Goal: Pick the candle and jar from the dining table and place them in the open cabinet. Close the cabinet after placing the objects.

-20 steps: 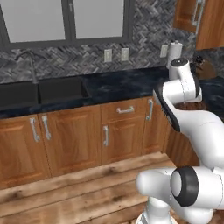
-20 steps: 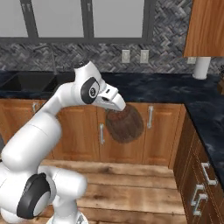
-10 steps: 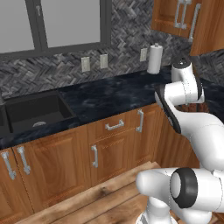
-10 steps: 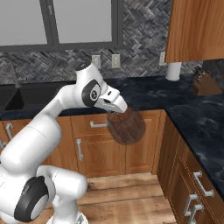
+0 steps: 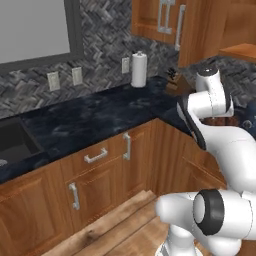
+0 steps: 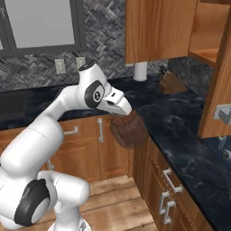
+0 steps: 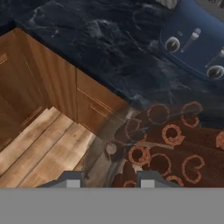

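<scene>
My gripper [image 6: 125, 120] is shut on the jar [image 6: 128, 131], a dark brown rounded jar that hangs under the hand, in front of the counter's corner. In the hand view the jar [image 7: 171, 148] shows orange swirl patterns just right of my fingertips [image 7: 146, 180]. A brown sliver of the jar [image 5: 220, 121] peeks out behind my arm in the left base view. The cabinet [image 6: 208, 35] stands open at the upper right, its shelf bare, its door [image 6: 218, 85] swung out toward me. The candle and the dining table are out of view.
A black marble counter [image 5: 90, 120] wraps an L-shaped corner over wood drawers. On it stand a paper towel roll [image 5: 138, 69], a knife block [image 6: 171, 81] and a blue toaster [image 7: 197, 40]. A sink [image 5: 12, 142] lies at the far left. Wood floor lies below.
The whole scene has slid left as the base turned right: the sink has moved off, and the counter corner and open cabinet have come in. The jar stays in my gripper.
</scene>
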Motion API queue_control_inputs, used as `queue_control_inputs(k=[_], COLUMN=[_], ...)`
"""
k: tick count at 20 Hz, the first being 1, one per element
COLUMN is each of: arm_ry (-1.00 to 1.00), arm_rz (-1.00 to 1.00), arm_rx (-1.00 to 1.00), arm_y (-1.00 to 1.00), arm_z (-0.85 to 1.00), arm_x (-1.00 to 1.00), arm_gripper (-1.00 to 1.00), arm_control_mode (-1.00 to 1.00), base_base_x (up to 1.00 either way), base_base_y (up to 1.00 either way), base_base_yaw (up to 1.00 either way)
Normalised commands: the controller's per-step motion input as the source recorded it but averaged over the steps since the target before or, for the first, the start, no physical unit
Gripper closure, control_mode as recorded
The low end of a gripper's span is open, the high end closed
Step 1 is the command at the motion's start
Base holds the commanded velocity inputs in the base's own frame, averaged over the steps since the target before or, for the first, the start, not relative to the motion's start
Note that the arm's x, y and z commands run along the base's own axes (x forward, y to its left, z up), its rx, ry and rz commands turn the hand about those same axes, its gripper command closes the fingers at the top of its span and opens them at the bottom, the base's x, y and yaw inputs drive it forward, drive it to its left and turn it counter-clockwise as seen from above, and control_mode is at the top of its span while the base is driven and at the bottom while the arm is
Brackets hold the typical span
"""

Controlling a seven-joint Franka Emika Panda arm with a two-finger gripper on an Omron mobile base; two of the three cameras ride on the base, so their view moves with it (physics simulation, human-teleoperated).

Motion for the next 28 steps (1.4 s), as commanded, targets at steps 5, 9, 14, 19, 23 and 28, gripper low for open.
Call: queue_control_inputs(k=[5,9,14,19,23,28], arm_ry=[0.00,0.00,0.00,0.00,0.00,0.00], arm_rz=[0.00,0.00,0.00,0.00,0.00,0.00], arm_rx=[0.00,0.00,0.00,0.00,0.00,0.00], arm_y=[0.00,0.00,0.00,0.00,0.00,0.00], arm_z=[0.00,0.00,0.00,0.00,0.00,0.00], arm_x=[0.00,0.00,0.00,0.00,0.00,0.00], arm_gripper=[1.00,1.00,1.00,1.00,1.00,1.00], arm_control_mode=[1.00,1.00,1.00,1.00,1.00,1.00], base_base_x=[0.35,0.40,0.45,0.42,0.01,0.15], base_base_y=[-0.22,-0.05,0.42,0.08,-0.36,-0.07], base_base_yaw=[-0.29,-0.27,-0.39,-0.31,-0.08,-0.27])
